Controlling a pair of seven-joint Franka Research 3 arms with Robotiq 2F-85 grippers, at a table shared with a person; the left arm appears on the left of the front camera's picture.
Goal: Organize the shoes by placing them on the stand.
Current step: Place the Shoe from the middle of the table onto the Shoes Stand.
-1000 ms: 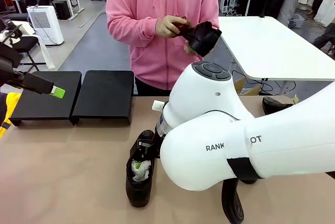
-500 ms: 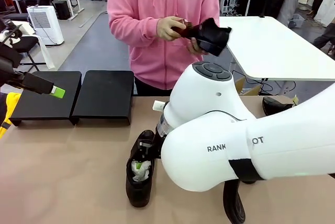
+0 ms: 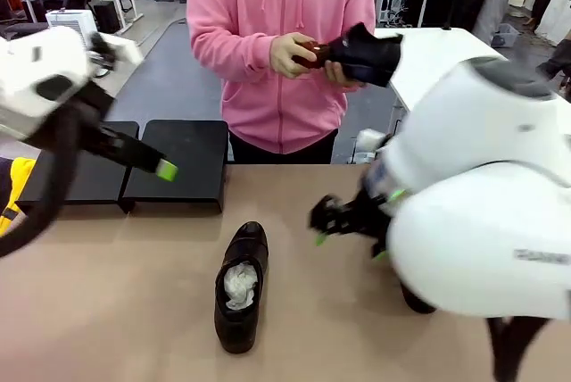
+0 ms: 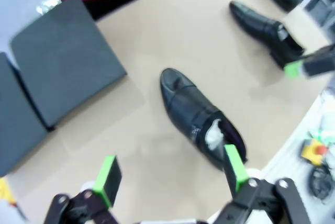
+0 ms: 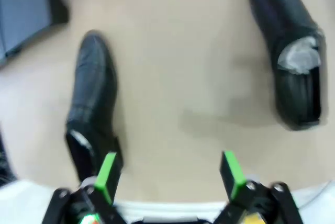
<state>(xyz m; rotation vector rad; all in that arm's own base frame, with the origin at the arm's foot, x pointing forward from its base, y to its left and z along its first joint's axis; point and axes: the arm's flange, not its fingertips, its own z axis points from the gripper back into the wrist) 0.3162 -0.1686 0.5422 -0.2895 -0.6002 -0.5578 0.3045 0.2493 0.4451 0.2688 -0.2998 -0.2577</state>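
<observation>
- Left fingers (image 4: 109,178): spread wide, nothing between the pads. They are hung above the worktop (image 3: 125,311), just near of the stand (image 3: 178,163).
- Centre shoe (image 4: 199,116): lying alone mid-worktop, upright on its sole, with the toe turned toward the far side and white paper stuffed in the opening. It is touched by neither arm.
- Right fingers (image 5: 230,169): also released and empty, held low over bare worktop. One black shoe is close by one pad and a second shoe (image 5: 290,51) lies farther off.
- Stand: two matte-black units set side by side at the far left. No shoe is seen on the parts of the tops that show.
- Another shoe (image 3: 366,53) is held up at the far side in a person's hands (image 3: 290,50), together with a small brown object (image 3: 312,46). It is well clear of the worktop.
- Step judged: pickup of the centre shoe; no placing has been done yet.
- To do it well:
  - The fingers should be brought down astride the shoe's width at mid-length.
  - The pads should be set on the side walls, not on the paper.
  - The glossy leather is judged slippery, so a firm, square closure is advised.
  - The shoe should be lifted level and set wholly on one unit, with room left beside it.
  - The two arms are well apart, but only one should be sent in at a time.
</observation>
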